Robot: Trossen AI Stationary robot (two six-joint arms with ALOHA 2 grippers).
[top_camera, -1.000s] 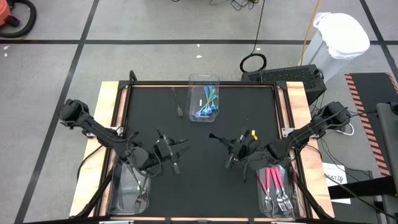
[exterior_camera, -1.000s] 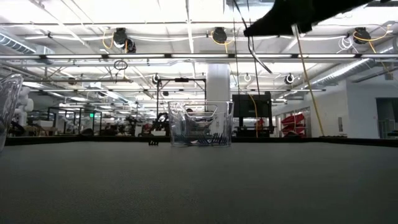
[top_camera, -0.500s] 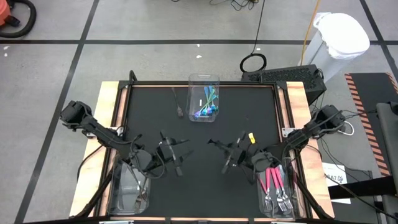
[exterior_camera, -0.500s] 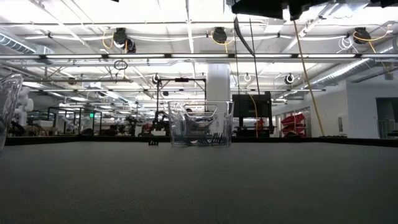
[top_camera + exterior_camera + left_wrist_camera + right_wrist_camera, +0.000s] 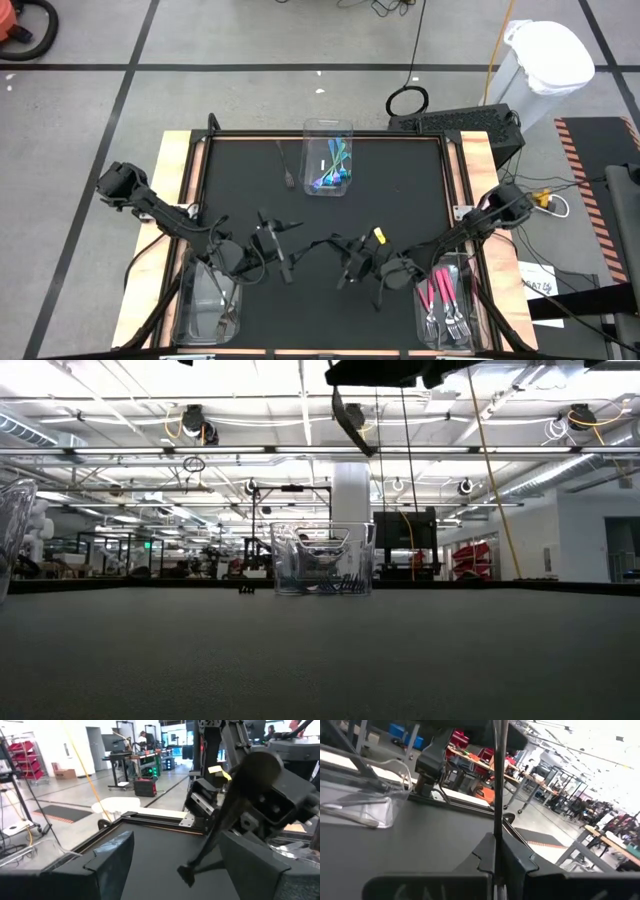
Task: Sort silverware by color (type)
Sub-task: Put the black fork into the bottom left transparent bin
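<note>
Silverware sorted in part: pink-handled forks (image 5: 440,295) lie in the clear bin (image 5: 445,335) at 4 o'clock, teal pieces (image 5: 333,170) in the clear bin (image 5: 329,130) at 12.

Right gripper (image 5: 345,276), low centre over the mat, is pinched tight on a thin dark utensil (image 5: 496,795), a straight slim rod. Left gripper (image 5: 285,250), at 7 o'clock beside it, fingers spread wide, holding nothing. One dark piece (image 5: 285,165) lies loose on the matte black mat (image 5: 390,180), just left of the far bin. Wood rails edge the mat; its middle lies open. Some legible writing on a sheet at lower right.

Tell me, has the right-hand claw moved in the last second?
Yes. In the high view the right gripper has slid leftward, away from the bin of pink forks toward the table's middle.
</note>
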